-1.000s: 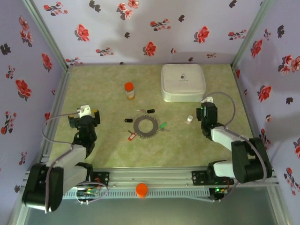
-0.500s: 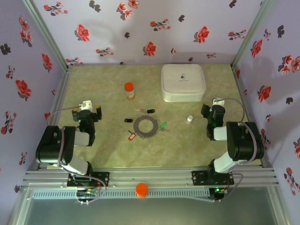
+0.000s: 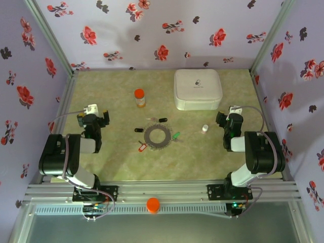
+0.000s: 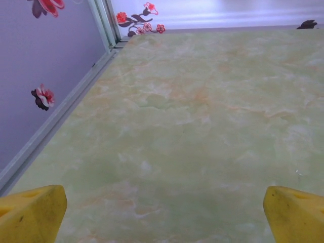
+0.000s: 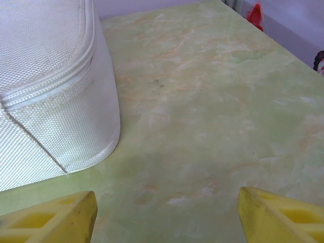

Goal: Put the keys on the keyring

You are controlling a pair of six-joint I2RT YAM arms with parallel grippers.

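- The table is a green marbled sheet, and the keyring lies flat at about its middle. I place everything else from that ring.
- The white case sits beyond the keyring and to its right, well apart from it. In my right wrist view its zipped corner is just ahead and to the left.
- My left claw is off to the keyring's left, released, its yellow fingers wide apart over bare table.
- My right claw is off to the keyring's right, also released and holding nothing.
- Both claws face the back wall, so the keyring lies sideways and inward from each. The left claw looks slightly nearer, I judge.
- The orange bottle stands upright beyond the keyring, a little to its left.
- The red key lies slanted at the keyring's near-left edge, my left arm's pick.
- The green key lies slanted just right of it.
- Two black keys lie just beyond the keyring and at its far-left edge.
- A white cap rests between the keyring and my right claw.
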